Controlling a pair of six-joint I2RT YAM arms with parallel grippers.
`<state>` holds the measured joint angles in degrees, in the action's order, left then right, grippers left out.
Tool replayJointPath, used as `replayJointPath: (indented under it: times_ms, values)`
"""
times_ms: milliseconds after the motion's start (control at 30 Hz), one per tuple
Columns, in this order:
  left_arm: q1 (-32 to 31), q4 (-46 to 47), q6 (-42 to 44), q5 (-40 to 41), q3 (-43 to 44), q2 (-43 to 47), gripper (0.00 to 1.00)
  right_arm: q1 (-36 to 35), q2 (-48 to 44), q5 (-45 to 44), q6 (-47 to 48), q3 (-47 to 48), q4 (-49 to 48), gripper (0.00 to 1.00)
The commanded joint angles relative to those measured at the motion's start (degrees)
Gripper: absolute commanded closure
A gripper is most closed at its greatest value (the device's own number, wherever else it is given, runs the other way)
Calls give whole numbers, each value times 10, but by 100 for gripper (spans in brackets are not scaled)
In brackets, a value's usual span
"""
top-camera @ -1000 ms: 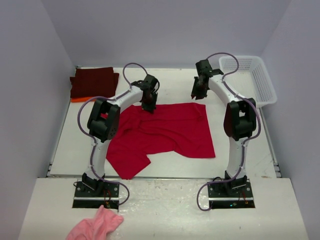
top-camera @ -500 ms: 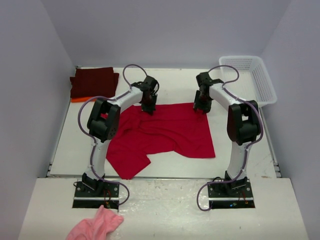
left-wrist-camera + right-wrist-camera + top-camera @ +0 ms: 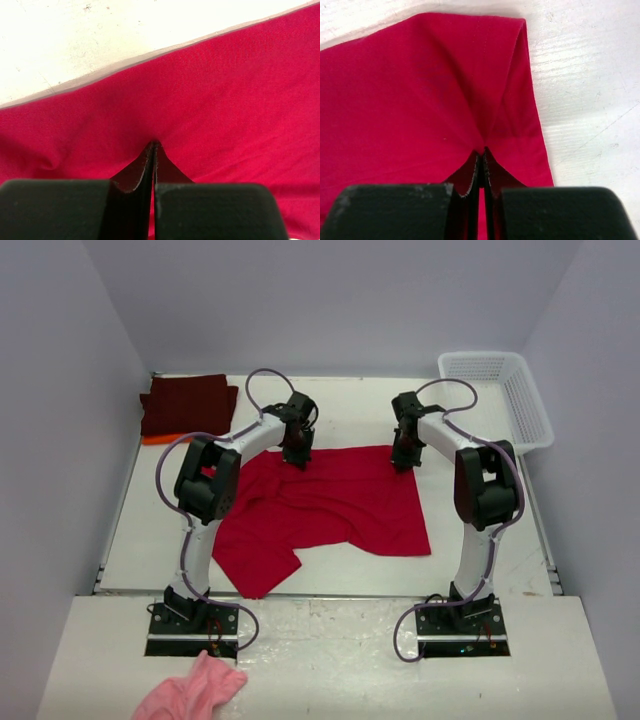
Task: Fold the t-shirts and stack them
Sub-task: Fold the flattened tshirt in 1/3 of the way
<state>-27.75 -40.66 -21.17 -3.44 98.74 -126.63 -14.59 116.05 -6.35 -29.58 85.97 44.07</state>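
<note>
red t-shirt (image 3: 330,505): I see it spread on the desk (image 3: 130,530).
left fingers (image 3: 136,174): closed, pinching its far hem, fabric puckered.
right fingers (image 3: 468,176): closed, gripping its far right corner.

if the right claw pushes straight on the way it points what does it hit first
The red t-shirt: the right claw is shut on a pinch of its corner. Right behind the cloth is likely the table.
</note>
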Motion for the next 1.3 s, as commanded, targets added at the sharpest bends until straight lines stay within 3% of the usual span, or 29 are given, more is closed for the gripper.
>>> replayJointPath:
  times_ms: [0, 300, 367, 500, 533, 600, 733, 1133, 1267]
  values:
    - [3, 3, 16, -6, -15, 3, 100, -4, -33, -10, 3, 23, -8, 100]
    - [3, 8, 12, -8, -22, 0, 100, -11, 36, -25, 58, 179, 78, 100]
    - [3, 8, 13, -7, -21, 1, 100, -15, 66, -22, 73, 229, 104, 93]
    - [3, 6, 14, -7, -21, 1, 100, -16, 98, -4, 92, 271, 104, 41]
    - [3, 7, 15, -8, -21, 0, 100, -16, 101, -4, 94, 278, 103, 32]
    - [3, 5, 16, -7, -21, 0, 100, -17, 89, -6, 89, 255, 86, 26]
    - [3, 7, 16, -7, -23, -1, 100, -18, 29, 9, 66, 163, 5, 25]
    - [3, 8, 18, -10, -25, 2, 100, -21, -23, 20, 18, 46, -43, 28]
    - [3, 9, 17, -13, -27, 4, 100, -21, -12, 16, 15, 46, -36, 35]
